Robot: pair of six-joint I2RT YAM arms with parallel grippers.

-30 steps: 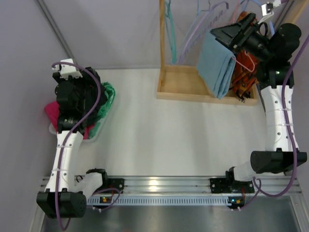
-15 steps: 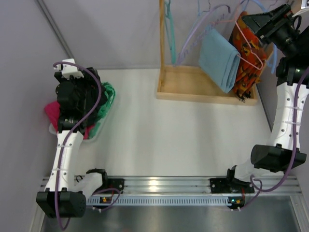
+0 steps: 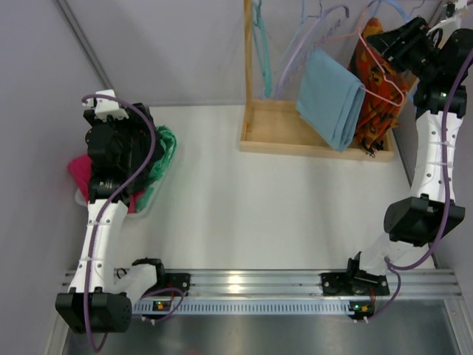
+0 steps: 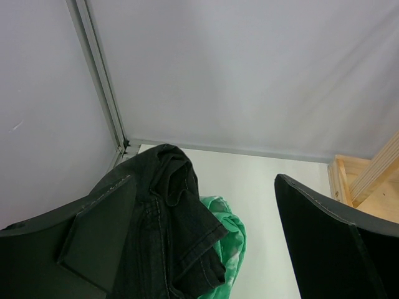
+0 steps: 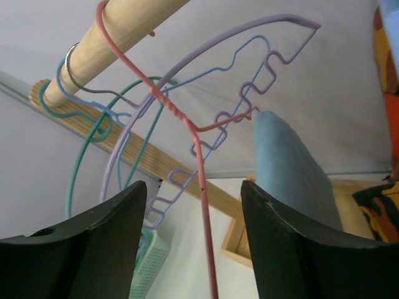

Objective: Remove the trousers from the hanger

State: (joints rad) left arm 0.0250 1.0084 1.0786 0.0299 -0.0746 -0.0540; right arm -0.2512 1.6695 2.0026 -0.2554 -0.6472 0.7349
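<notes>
Orange patterned trousers [image 3: 372, 103] hang on a blue hanger at the right end of the rack, and folded light-blue trousers [image 3: 329, 95] hang on a pink wire hanger to their left. My right gripper [image 3: 403, 46] is raised at the top of the pink hanger. In the right wrist view its fingers stand apart on either side of the pink hanger's stem [image 5: 201, 163], just below the twisted neck, without touching it. The hanger's hook loops over the wooden rod [image 5: 124, 18]. My left gripper [image 4: 202, 180] stands wide open over a pile of clothes at the left, holding nothing.
The wooden rack's base tray [image 3: 288, 129] sits at the back. Purple [image 5: 249, 37], blue and teal [image 3: 260, 44] empty hangers crowd the rod. A basket [image 3: 144, 200] at the left holds black denim [image 4: 162, 224], green cloth [image 4: 227, 243] and a pink garment.
My right arm swung from in front of the light-blue trousers to the right and back, down to the pink hanger's neck, and its jaws narrowed. The left arm stayed still.
</notes>
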